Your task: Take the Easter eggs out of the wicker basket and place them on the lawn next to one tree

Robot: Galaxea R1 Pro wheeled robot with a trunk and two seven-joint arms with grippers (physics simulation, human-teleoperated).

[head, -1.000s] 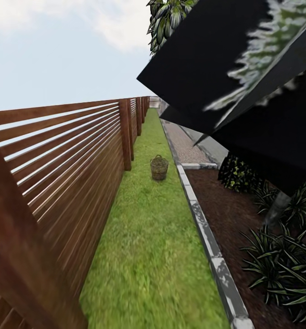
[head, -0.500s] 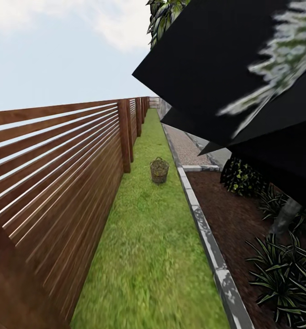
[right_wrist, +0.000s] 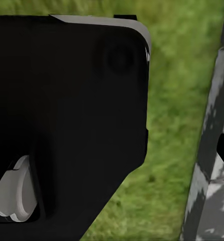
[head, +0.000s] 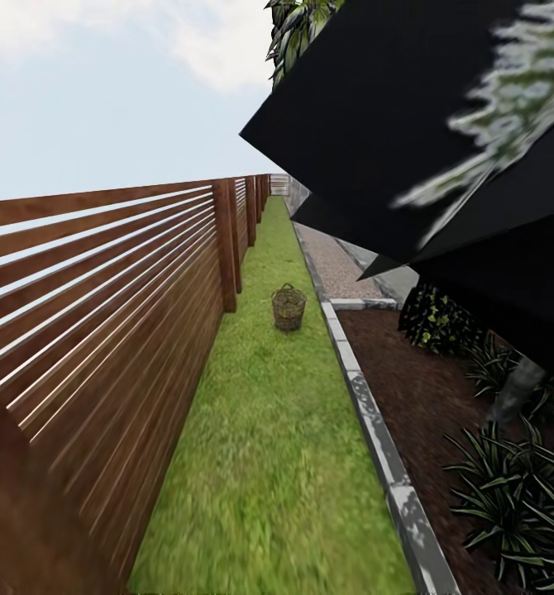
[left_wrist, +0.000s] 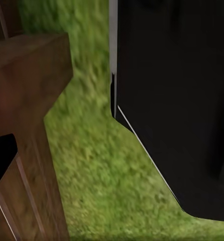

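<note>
A narrow strip of short green lawn [head: 269, 430] ran between a brown slatted wooden fence [head: 103, 330] and a grey stone kerb [head: 376, 438], with the round brown wicker basket [head: 288, 307] standing far ahead; I could not tell how either gripper's jaws stood.

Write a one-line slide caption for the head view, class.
Wicker basket standing on a narrow lawn between a slatted wooden fence and a grey stone kerb, with dark foliage overhead.

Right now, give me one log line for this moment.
phase: approach | wicker basket: ahead on lawn | fence: left | kerb: right | eggs: unseen
</note>
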